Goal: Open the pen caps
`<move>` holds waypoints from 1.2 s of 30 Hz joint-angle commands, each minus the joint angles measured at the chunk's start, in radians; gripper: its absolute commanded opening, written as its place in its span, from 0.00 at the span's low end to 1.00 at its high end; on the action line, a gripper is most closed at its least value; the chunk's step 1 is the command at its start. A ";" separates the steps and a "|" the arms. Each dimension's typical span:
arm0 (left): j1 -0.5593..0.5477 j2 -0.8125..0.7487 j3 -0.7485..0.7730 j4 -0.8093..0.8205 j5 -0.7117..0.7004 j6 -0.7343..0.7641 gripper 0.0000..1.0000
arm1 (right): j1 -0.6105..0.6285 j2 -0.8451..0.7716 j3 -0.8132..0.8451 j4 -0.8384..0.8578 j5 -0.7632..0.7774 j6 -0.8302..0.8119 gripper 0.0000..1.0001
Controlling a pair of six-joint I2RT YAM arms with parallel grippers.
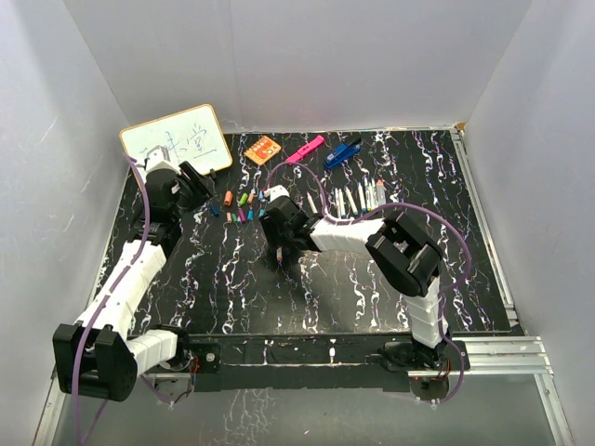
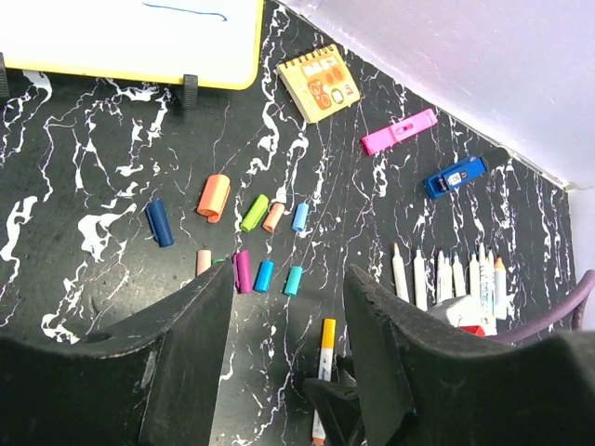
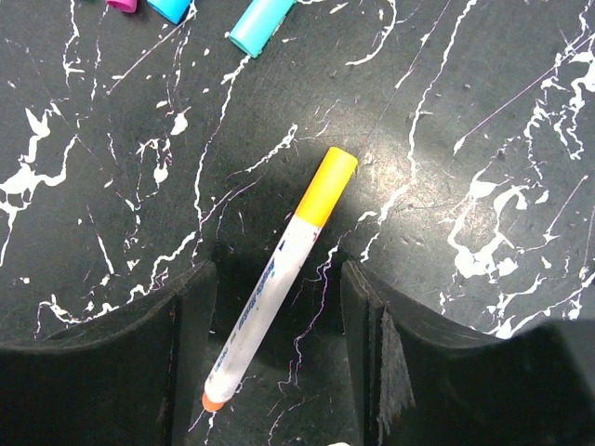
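Yellow cap (image 3: 327, 184) tops a white pen (image 3: 263, 314) lying on the surface (image 3: 483, 102), between the right claw's (image 3: 278, 281) spread fingers, apparently untouched. The left claw (image 2: 289, 299) hangs parted and empty above the loose caps (image 2: 265, 275). An off-centre pinch could roll the pen away.

Whiteboard (image 2: 121, 42) being cropped by top edge, left wrist view. Green cap (image 2: 219, 262) being mostly hidden behind finger (image 2: 200, 344) of left gripper (image 2: 290, 297). Magenta cap (image 3: 122, 4), blue cap (image 3: 171, 7) being cut off at top, right wrist view.
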 commanded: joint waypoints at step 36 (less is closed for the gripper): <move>-0.266 0.446 0.055 0.269 0.372 -0.190 0.52 | -0.039 -0.388 -0.241 0.152 -0.002 -0.128 0.00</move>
